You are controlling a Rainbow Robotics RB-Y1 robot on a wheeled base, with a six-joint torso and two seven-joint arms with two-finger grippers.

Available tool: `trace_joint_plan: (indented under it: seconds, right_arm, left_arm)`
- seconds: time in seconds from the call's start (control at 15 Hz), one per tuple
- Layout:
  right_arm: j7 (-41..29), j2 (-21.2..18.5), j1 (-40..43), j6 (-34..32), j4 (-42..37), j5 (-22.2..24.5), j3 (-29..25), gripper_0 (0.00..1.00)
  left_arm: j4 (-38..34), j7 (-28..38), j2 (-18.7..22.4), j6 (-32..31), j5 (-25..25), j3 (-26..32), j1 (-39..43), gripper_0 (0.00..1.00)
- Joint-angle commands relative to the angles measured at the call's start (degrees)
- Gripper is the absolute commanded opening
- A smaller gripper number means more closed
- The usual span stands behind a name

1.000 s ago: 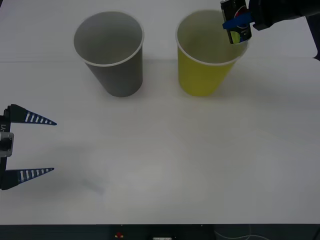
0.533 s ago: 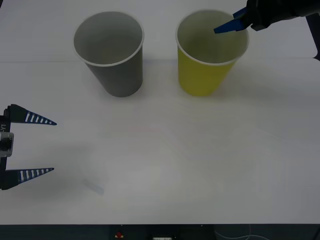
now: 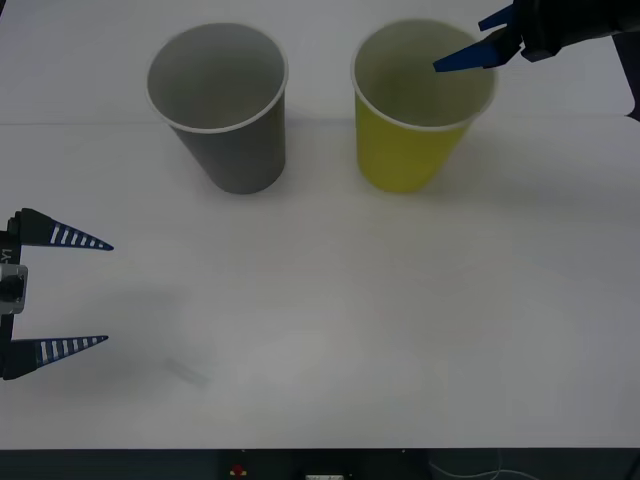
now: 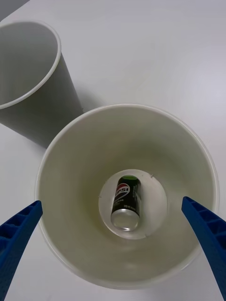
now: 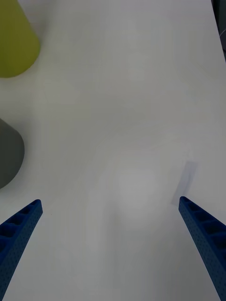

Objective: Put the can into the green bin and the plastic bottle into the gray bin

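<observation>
The can [image 4: 126, 202] lies on its side on the floor of the green bin [image 3: 412, 150], its silver top showing in the right wrist view. My right gripper [image 3: 478, 40] hovers open over the bin's far right rim, its fingers spread wide and holding nothing. The gray bin [image 3: 235, 150] stands upright to the left of the green one, apart from it. At the table's left edge my left gripper [image 3: 107, 293] rests open and empty. The plastic bottle is out of view.
A small clear scrap [image 3: 187, 372] lies flat on the white table near my left gripper. The table's front edge [image 3: 320, 450] runs along the bottom of the front view. A faint seam [image 3: 80, 123] crosses the table behind the bins.
A second ago my right gripper held the can over the green bin. It opened, the can dropped inside, and the gripper drew back slightly to the right. The left arm stayed still.
</observation>
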Motion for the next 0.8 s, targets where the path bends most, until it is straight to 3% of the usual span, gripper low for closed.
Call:
trace_joint_plan:
  seconds: [0.07,0.27,0.47,0.8]
  right_arm:
    - [1.02,-2.36,5.26,1.15,-5.61,-1.03,-3.52,1.00]
    - [7.18,-3.77,14.66,1.15,-12.29,-2.88,-11.69,1.00]
    - [18.51,-6.94,24.86,0.53,-15.90,-11.49,-17.93,1.00]
    - [33.19,-8.52,43.49,-5.71,-22.23,-17.64,-32.87,1.00]
  left_arm:
    - [0.00,0.00,0.00,0.00,0.00,0.00,0.00,1.00]
    - [0.00,0.00,0.00,0.00,0.00,0.00,0.00,1.00]
    - [0.00,0.00,0.00,0.00,0.00,0.00,0.00,1.00]
    - [0.00,0.00,0.00,0.00,0.00,0.00,0.00,1.00]
